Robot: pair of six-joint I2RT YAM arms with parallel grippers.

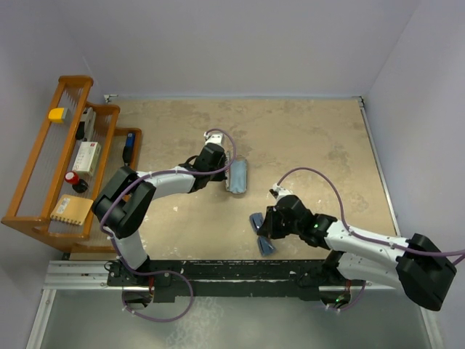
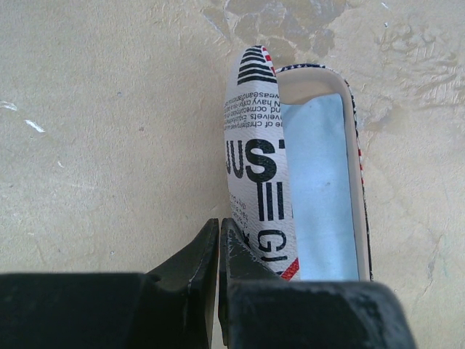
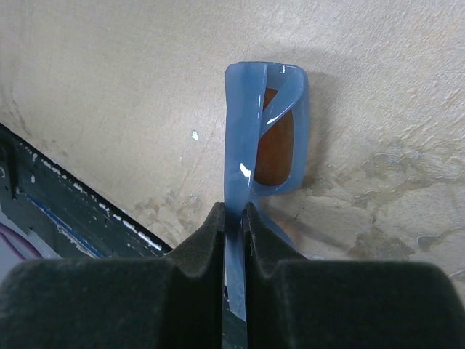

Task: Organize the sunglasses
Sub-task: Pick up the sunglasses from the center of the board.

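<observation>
One table [image 1: 305, 138], seen from above. Two robot arms, the left arm [image 1: 156, 182] and the right arm [image 1: 363, 243]. Each arm ends in one gripper, the left gripper [image 2: 219, 240] and the right gripper [image 3: 232, 218], and each of these has two fingers. Two purple cables [image 1: 320, 178], one per arm. One pair of sunglasses [image 3: 243, 109]. One case [image 2: 254, 145], with one blue cloth [image 2: 320, 196] inside it. One wooden rack [image 1: 34, 163] holding about six small items, among them one yellow block [image 1: 57, 114], one white box [image 1: 86, 156] and one tan square [image 1: 71, 209].
</observation>
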